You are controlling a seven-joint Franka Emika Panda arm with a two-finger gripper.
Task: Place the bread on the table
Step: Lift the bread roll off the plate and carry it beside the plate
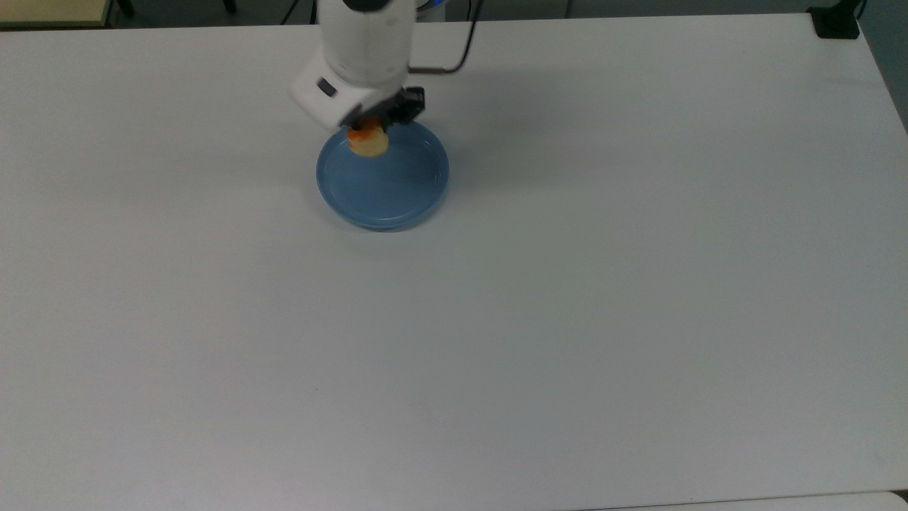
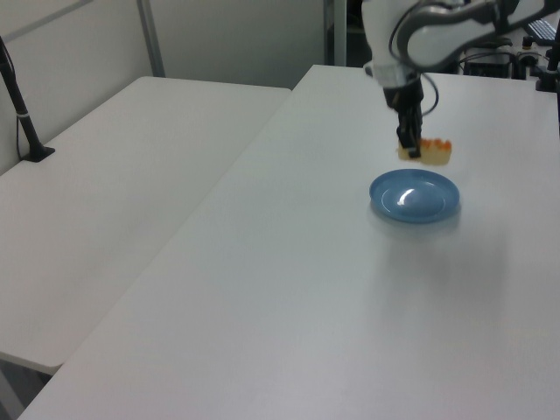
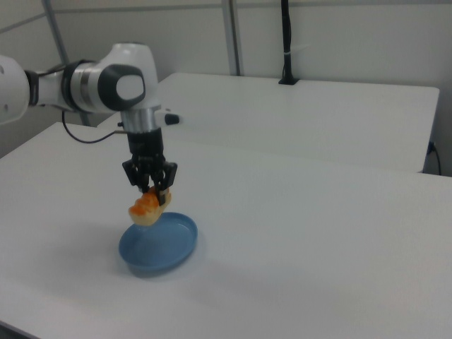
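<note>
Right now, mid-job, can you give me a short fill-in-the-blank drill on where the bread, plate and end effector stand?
1. The end effector is shut on the ____.
2. The bread hangs in the air above the round ____ plate.
3. The plate now has ____ lying on it.
4. The plate rests on the white ____.

Missing words: bread; blue; nothing; table
</note>
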